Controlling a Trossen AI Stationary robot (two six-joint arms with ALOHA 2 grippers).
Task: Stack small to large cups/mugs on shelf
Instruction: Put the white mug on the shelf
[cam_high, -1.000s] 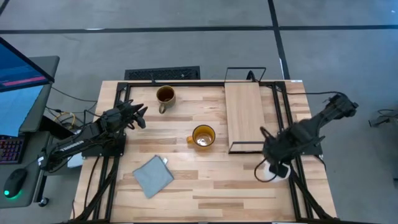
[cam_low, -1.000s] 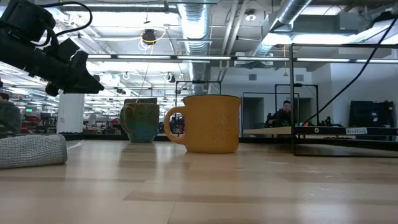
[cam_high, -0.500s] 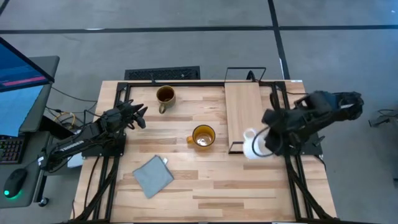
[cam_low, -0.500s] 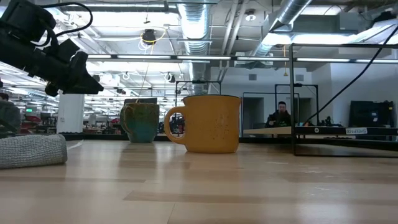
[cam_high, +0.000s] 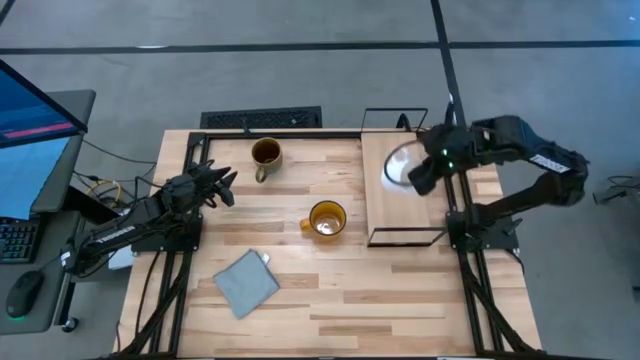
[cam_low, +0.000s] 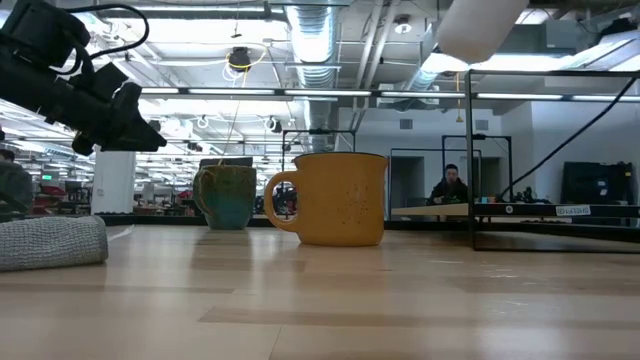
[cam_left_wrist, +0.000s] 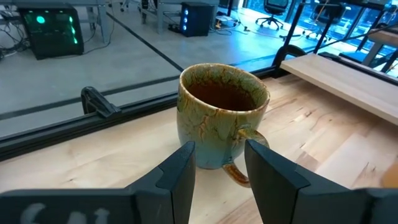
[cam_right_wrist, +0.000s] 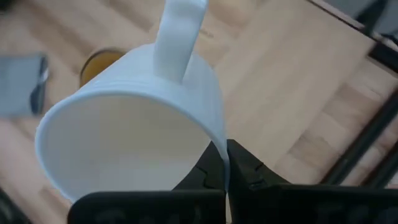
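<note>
The right end effector (cam_right_wrist: 225, 163) pinches the white mug's (cam_right_wrist: 134, 127) rim, tilted in the air above the shelf (cam_high: 392, 185) by the surface's (cam_high: 300, 300) right edge, a grip only its wrist view shows, while overhead the left end effector (cam_high: 222, 186) waits part-spread near the dark mug (cam_high: 265, 154).

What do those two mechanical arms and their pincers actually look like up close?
Both arms are dark, nearly black, built of jointed segments with black cables running off them. The right arm shows a small green light near its wrist. Each ends in a two-finger pincer: the left pincer has flat, dark grey fingers with squared tips; the right pincer has black, angular fingers.
</note>
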